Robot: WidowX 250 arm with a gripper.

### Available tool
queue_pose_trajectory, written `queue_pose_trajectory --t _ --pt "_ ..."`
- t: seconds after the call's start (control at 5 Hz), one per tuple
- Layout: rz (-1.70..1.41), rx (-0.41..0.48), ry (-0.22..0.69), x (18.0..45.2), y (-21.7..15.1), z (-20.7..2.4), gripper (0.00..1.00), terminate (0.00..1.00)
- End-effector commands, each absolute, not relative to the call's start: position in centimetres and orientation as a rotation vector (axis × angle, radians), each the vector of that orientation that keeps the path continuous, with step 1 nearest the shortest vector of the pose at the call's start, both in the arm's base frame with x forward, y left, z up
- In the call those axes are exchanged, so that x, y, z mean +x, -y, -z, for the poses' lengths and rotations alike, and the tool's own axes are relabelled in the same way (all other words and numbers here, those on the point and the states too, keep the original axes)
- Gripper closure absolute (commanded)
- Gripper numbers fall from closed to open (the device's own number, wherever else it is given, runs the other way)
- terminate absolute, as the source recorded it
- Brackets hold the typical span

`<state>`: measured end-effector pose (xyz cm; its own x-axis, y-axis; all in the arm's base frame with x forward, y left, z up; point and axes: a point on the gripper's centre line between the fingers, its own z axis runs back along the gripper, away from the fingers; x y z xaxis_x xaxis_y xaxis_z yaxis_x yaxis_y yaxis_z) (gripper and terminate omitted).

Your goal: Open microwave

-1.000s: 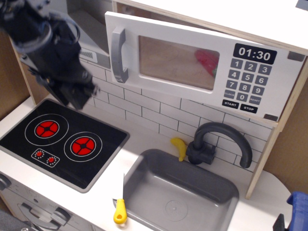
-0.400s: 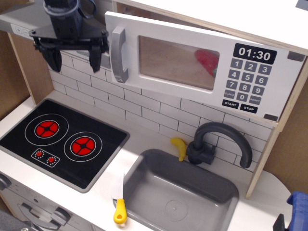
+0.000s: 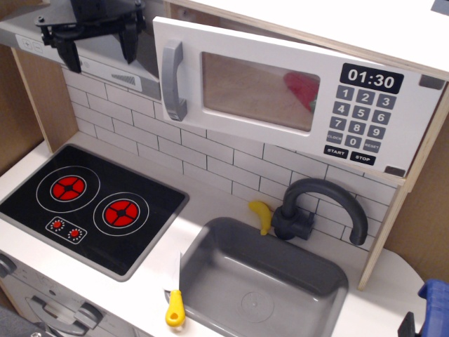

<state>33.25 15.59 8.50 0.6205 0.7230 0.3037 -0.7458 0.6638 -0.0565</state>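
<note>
Hand (image 3: 98, 50) higher, nearer top edge

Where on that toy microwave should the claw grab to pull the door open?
Probably the grey vertical bar handle at the left edge of the microwave. It stands off the white door, leaving a gap for fingers. The gripper, open and up to the left, would likely come from that side, fingers straddling the bar.

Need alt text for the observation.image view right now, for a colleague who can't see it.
A black robot gripper, fingers spread open, hangs at the top left in front of the grey slanted range hood, left of the white wooden toy microwave and not touching its grey vertical bar handle. Below are a black stovetop, grey sink and yellow-handled knife.
</note>
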Motion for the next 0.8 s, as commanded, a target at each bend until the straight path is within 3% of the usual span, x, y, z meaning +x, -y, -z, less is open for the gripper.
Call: queue_pose_trajectory --t 0.0,0.4,0.6 --pt "-1.004 0.048 0.282 35.2 -17.0 -10.9 0.00 0.00" --pt "-0.769 -0.066 0.247 34.0 -9.2 -9.9 0.00 0.00" --pt "-0.662 -0.071 0.248 32.6 -4.3 -9.4 0.00 0.00"
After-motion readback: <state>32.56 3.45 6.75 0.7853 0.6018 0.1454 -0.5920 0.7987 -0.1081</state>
